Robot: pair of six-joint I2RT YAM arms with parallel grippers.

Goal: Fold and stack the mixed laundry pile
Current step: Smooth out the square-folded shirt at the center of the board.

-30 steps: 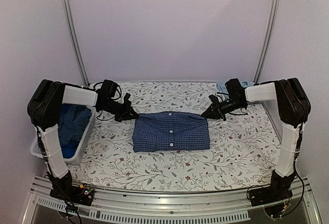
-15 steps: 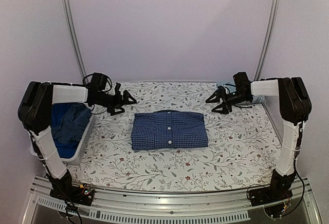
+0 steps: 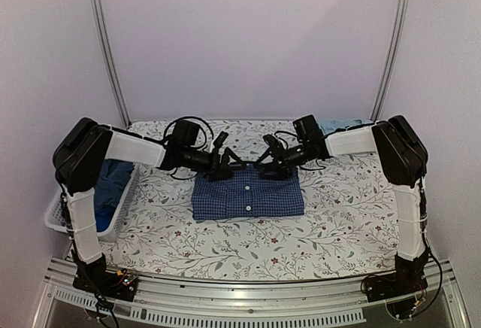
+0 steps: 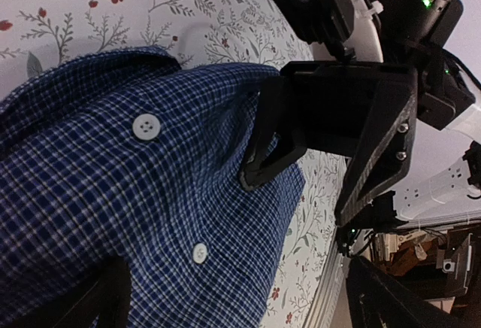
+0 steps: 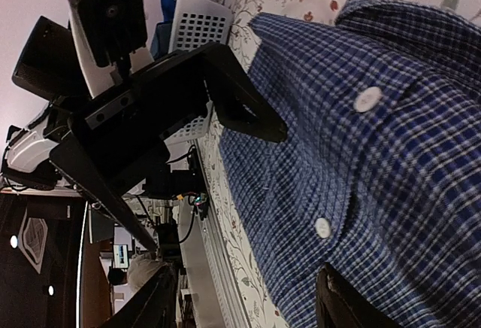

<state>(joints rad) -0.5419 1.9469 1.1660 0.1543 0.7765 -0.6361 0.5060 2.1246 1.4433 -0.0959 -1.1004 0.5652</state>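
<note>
The dark blue small-check button-up shirt (image 3: 248, 191) lies folded flat in the middle of the table, buttons up. My left gripper (image 3: 225, 162) and right gripper (image 3: 270, 158) face each other close together over its far collar edge, both open and holding nothing. In the left wrist view the shirt (image 4: 113, 192) fills the space under my left gripper (image 4: 248, 305), with the right gripper's fingers (image 4: 263, 155) just above the cloth. The right wrist view shows the shirt (image 5: 391, 155) below my right gripper (image 5: 248, 309). More blue garments (image 3: 111, 181) of the laundry pile lie in the basket.
A white plastic basket (image 3: 54, 221) stands at the table's left edge, also in the right wrist view as the basket (image 5: 199, 27). A light-blue piece of cloth (image 3: 338, 126) lies at the back right corner. The table carries a floral cover (image 3: 338, 215).
Both grippers were shut at the shirt's far corners, then opened and lifted off to the sides. Now both arms have swung inward and meet over the collar. The shirt lies still.
</note>
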